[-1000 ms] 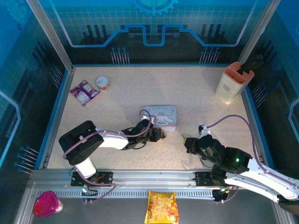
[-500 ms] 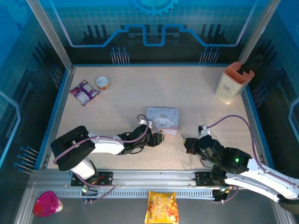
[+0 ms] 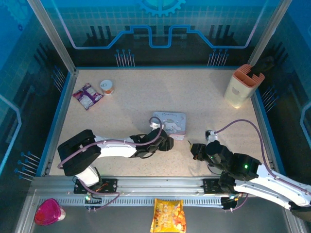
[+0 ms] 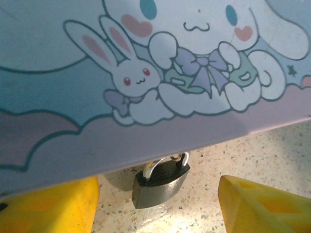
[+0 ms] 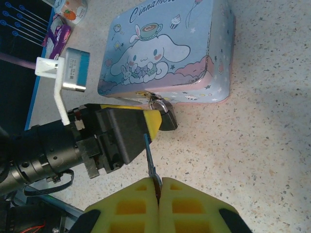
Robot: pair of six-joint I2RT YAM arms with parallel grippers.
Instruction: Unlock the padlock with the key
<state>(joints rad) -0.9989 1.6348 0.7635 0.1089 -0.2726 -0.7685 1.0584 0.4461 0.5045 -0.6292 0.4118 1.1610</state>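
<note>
**Opened wide, my left claw [image 3: 167, 141] straddled the padlock [image 4: 159, 182]; my right claw [image 5: 159, 194] pinched the key [image 5: 149, 158]**

Over the last second my left arm had moved only slightly along the near side of the Cinnamoroll tin box [image 3: 170, 121]. Its jaws had gone from nearly closed to well apart. The tin had also shifted a little on the table [image 3: 121, 111].

From my left wrist, my two yellow pads [image 4: 53, 206] stood released, one at each lower corner of the view. The dark padlock sat between them, and neither pad touched it. Its thin shackle was hooked up under the tin's front edge, and its body hung down toward the speckled tabletop. I could not tell whether the shackle was latched.

From my right wrist, my own yellow fingers were clenched together on the slim dark key. Its blade stuck out ahead of them toward the padlock. The tip ended just beside my left claw's near finger and short of the padlock. I could not tell whether it touched that finger.

From above, my two claws faced each other near the tin's right front corner, close but apart. Well away sat a peach holder [image 3: 240, 87] at the far right, and a purple packet [image 3: 87, 95] with a small cup [image 3: 106, 86] beside it at the far left.
</note>
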